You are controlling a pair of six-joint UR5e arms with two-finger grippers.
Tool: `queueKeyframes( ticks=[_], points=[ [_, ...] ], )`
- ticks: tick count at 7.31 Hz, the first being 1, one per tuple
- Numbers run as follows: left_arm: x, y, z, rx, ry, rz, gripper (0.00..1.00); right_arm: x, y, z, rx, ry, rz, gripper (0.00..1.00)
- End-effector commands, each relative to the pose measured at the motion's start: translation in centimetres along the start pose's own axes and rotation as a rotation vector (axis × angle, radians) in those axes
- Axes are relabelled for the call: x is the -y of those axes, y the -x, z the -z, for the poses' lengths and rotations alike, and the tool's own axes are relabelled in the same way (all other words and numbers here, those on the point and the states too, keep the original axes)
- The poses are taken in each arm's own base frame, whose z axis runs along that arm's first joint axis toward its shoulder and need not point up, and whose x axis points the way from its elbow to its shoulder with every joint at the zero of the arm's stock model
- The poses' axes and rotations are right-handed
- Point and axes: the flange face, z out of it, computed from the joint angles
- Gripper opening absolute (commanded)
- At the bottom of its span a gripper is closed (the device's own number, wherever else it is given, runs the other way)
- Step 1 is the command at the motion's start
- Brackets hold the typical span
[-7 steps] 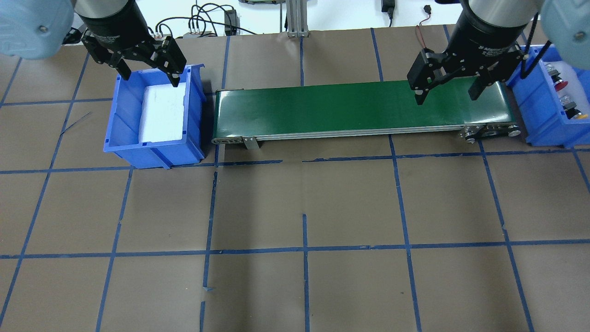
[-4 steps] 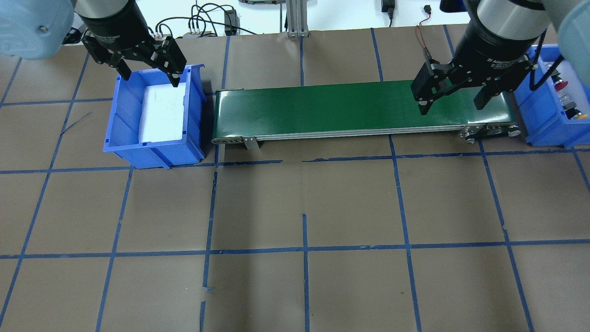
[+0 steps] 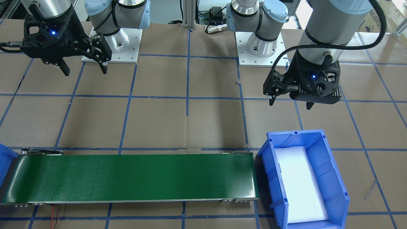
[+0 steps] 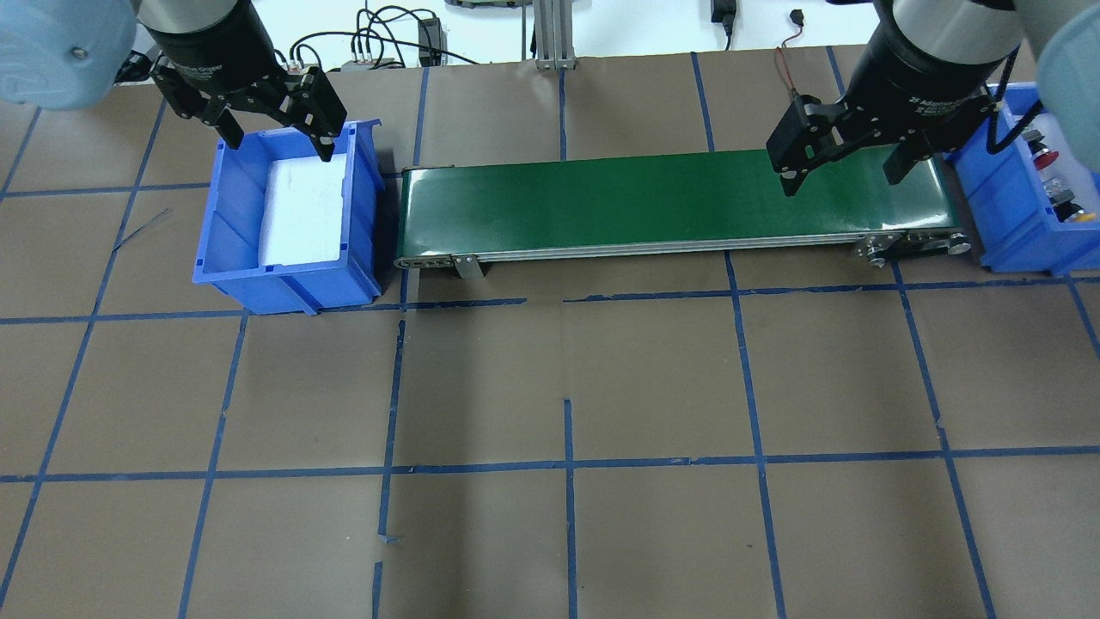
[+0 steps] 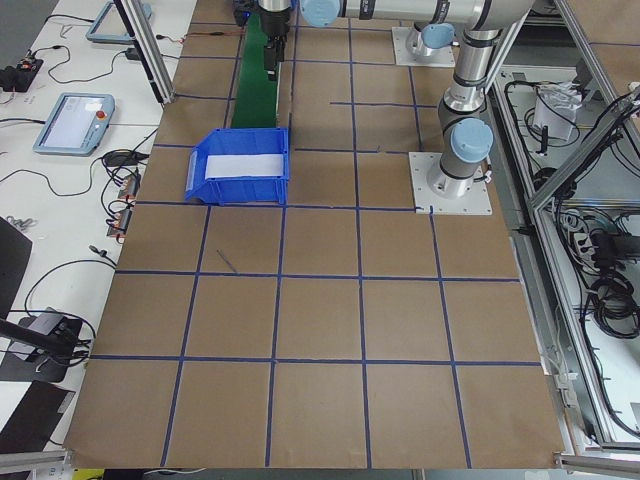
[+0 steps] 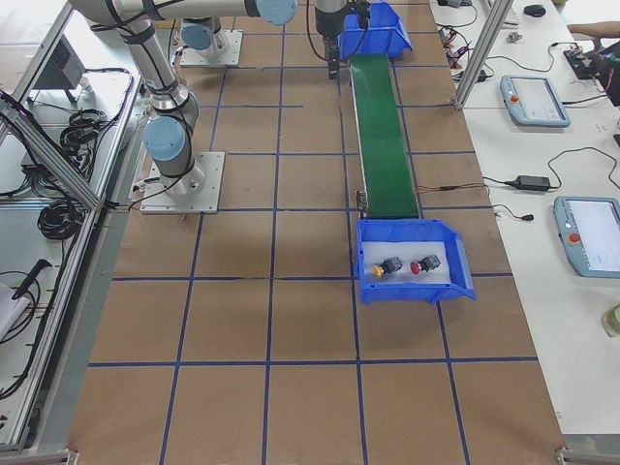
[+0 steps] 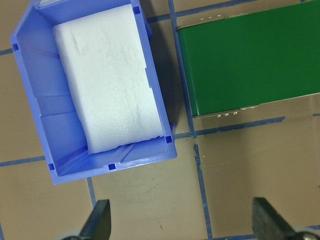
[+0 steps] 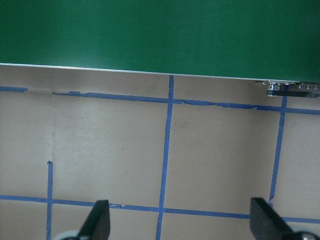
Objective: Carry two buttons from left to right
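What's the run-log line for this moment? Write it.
left gripper: open, empty | right gripper: open, empty | yellow button, red button: in right bin | left bin: foam, no buttons

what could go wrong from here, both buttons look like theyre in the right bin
1. The right gripper, jaws open, hangs high up, well away from the right bin. A careless swing down to it could clip its rim and jolt the yellow button and red button, which lie loose in it.
2. The left bin holds only white foam, so if the left gripper dips for another pick, it may just dig into that.
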Motion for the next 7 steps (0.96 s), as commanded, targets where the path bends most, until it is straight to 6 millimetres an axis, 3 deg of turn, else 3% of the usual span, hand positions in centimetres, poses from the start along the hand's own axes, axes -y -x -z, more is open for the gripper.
queueKeyframes(
  ticks=[1, 7],
  points=[
    [0.0, 0.0, 0.0, -0.002, 0.000, -0.001, 1.00, -0.2, 0.0, 0.0, 0.001, 0.000, -0.003, 0.98],
    [-0.1, 0.0, 0.0, 0.000, 0.000, -0.001, 1.00, -0.7, 0.0, -2.3, 0.005, 0.044, -0.006, 0.98]
  ],
)
